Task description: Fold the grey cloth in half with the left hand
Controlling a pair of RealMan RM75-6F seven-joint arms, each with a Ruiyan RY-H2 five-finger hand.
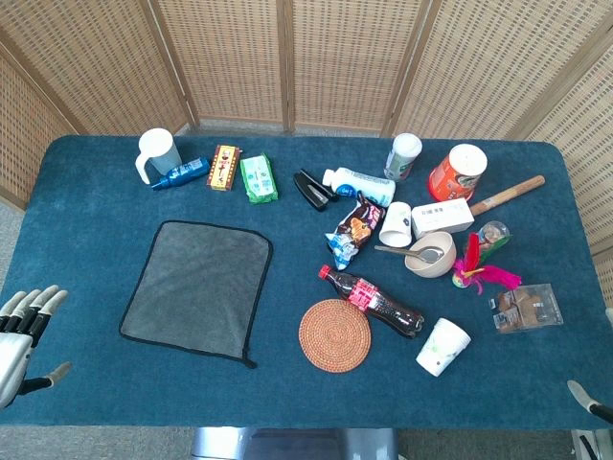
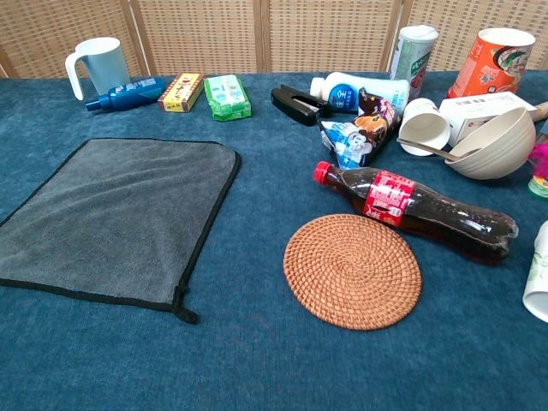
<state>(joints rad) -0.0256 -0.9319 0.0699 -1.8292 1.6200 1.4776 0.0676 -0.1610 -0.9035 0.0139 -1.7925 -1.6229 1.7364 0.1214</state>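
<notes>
The grey cloth with a black hem lies spread flat on the left half of the blue table; the chest view shows the same cloth unfolded, a small loop at its near right corner. My left hand hovers at the table's left front edge, well left of the cloth, its fingers apart and holding nothing. Only a dark tip of my right hand shows at the bottom right corner of the head view, too little to tell how its fingers lie. Neither hand appears in the chest view.
A round woven coaster and a lying cola bottle sit right of the cloth. A white mug, blue bottle and small packets line the back. Cups, a bowl and cans crowd the right side.
</notes>
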